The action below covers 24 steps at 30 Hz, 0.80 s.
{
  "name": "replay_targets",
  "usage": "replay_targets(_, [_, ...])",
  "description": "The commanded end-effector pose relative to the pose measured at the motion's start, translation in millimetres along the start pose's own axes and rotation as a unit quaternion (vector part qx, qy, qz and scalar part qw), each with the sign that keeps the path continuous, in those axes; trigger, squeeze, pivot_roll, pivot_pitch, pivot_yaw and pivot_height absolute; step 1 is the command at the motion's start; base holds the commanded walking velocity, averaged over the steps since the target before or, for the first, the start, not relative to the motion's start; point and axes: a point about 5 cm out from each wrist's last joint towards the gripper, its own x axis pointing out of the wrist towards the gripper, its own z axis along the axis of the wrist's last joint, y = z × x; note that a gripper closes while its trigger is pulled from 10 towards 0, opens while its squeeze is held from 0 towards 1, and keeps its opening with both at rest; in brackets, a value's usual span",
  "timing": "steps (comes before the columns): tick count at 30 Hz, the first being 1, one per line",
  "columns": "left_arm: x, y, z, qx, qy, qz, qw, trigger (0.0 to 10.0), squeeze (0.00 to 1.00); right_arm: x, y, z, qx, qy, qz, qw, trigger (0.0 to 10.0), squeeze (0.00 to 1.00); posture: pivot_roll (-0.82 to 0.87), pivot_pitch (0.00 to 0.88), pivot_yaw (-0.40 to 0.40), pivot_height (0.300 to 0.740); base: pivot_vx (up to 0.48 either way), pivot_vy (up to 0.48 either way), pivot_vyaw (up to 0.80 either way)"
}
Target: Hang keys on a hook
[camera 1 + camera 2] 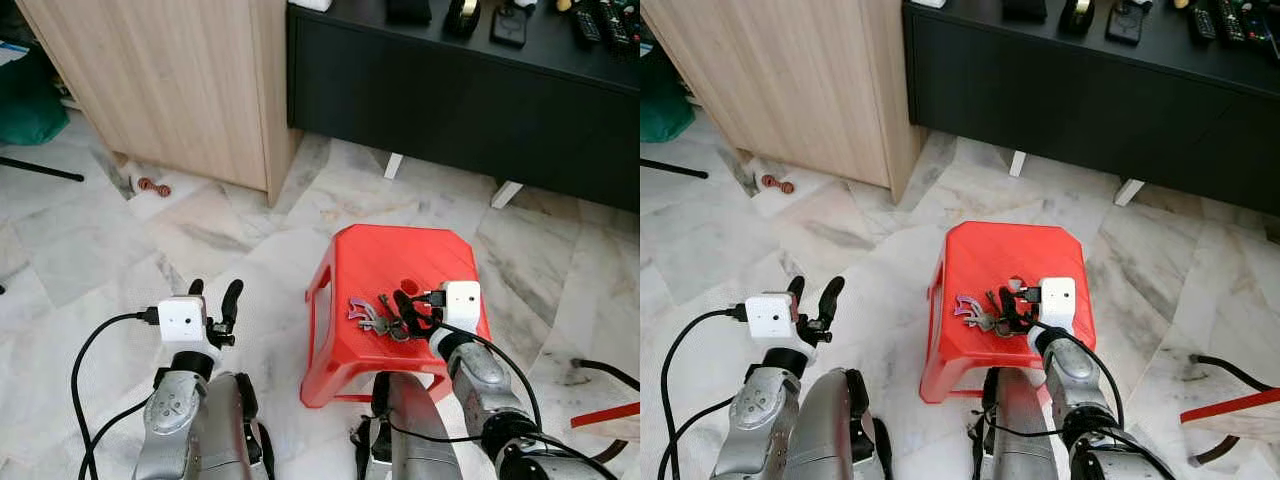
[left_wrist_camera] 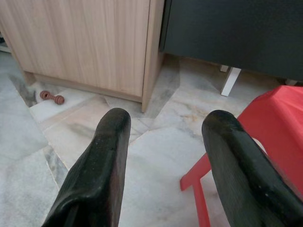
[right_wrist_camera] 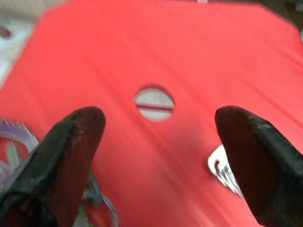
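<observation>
a bunch of keys (image 1: 375, 315) lies on top of a red plastic stool (image 1: 385, 255), near the stool's front edge and toward its left front corner, the bunch spread roughly along that edge. the right gripper (image 1: 408, 308) is right over the stool's front part, its black fingers spread wide and holding nothing; in the right wrist view the keys sit at and under its left finger (image 3: 66, 151), with another metal piece by the other finger, so the bunch looks only partly between the jaws and lies toward the gripper's left. the round hole in the stool top (image 3: 154, 103) is just ahead of the fingers. the left gripper (image 1: 213, 298) hovers over the marble floor (image 1: 120, 250), open and empty, well apart from the stool, so the right arm is much the nearer. a wooden cabinet (image 1: 170, 80) and a black low cabinet (image 1: 450, 100) stand beyond, with open floor between. no hook can be made out.
</observation>
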Motion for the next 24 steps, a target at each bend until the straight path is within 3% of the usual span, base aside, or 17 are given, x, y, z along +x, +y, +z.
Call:
replay_targets(1, [-5.4,-1.5,-6.8,0.007,0.012,-0.003,1.000,10.0,0.00,-5.6,-6.0,-12.7,0.000,0.028,-0.011,1.000,10.0,0.00,0.02,0.273,-0.086,0.591,0.000,0.000,0.00])
replay_targets(13, [-11.0,-2.4,-8.0,0.011,0.016,-0.007,1.000,10.0,0.00,-0.6,-10.0,-3.4,-0.008,0.034,-0.025,0.999,10.0,0.00,0.02,0.293,-0.087,0.591,0.000,0.000,0.00])
replay_targets(24, [-14.9,-2.5,-9.0,0.013,0.019,-0.007,1.000,10.0,0.00,-1.8,-12.9,-8.5,-0.016,0.059,-0.040,0.997,10.0,0.00,0.02,0.304,-0.086,0.591,0.000,0.000,0.00])
